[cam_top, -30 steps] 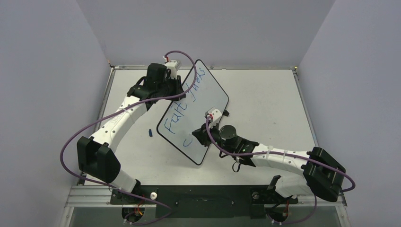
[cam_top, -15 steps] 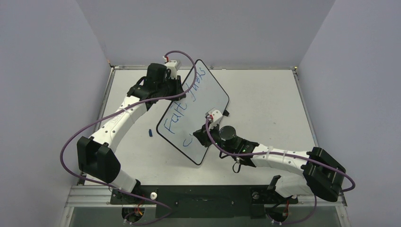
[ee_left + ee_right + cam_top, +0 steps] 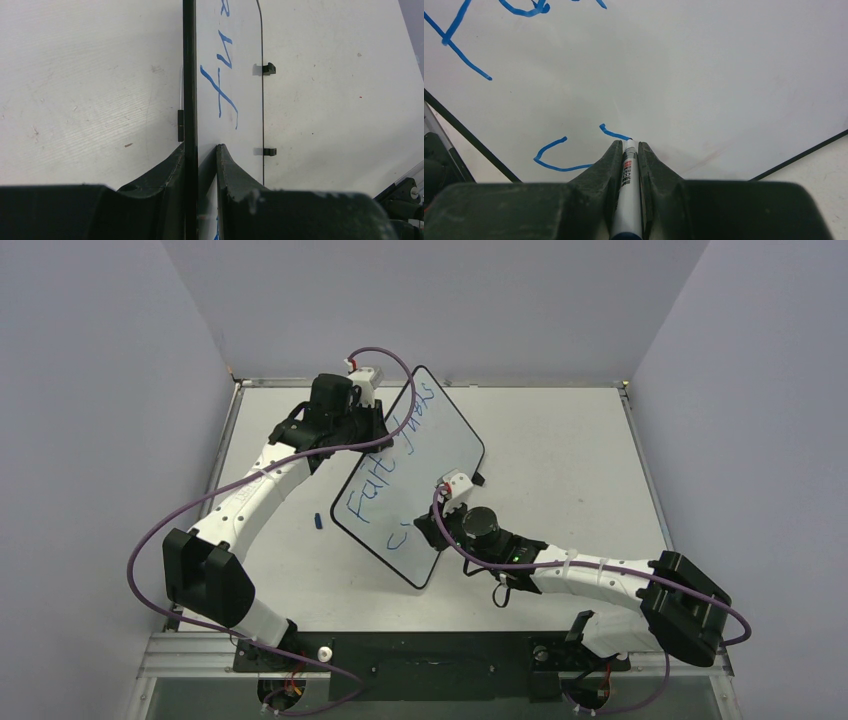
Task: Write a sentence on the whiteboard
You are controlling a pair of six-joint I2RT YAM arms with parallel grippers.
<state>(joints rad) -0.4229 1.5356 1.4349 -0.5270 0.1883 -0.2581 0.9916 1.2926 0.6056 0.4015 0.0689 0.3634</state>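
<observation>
The whiteboard (image 3: pixel 440 445) is held up tilted by my left gripper, black-framed, with two black tabs on its right edge (image 3: pixel 269 68). The blue sentence (image 3: pixel 372 485) reads roughly "Fait fuels" on one line, with a "c" and a fresh stroke (image 3: pixel 614 132) starting a second line. My left gripper (image 3: pixel 201 148) is shut on the whiteboard's far-left edge (image 3: pixel 189 75). My right gripper (image 3: pixel 628 144) is shut on a white marker (image 3: pixel 628 200); its tip touches the board at the end of the fresh stroke. In the top view the right gripper (image 3: pixel 432 522) sits over the board's lower right part.
A small blue marker cap (image 3: pixel 317 521) lies on the table left of the whiteboard. The grey table (image 3: pixel 570 450) has raised edges, and purple walls close it in on three sides. Cables loop off both arms.
My right gripper has moved slightly to the right along the board, drawing a new short blue stroke after the "c". The left arm and board have not moved.
</observation>
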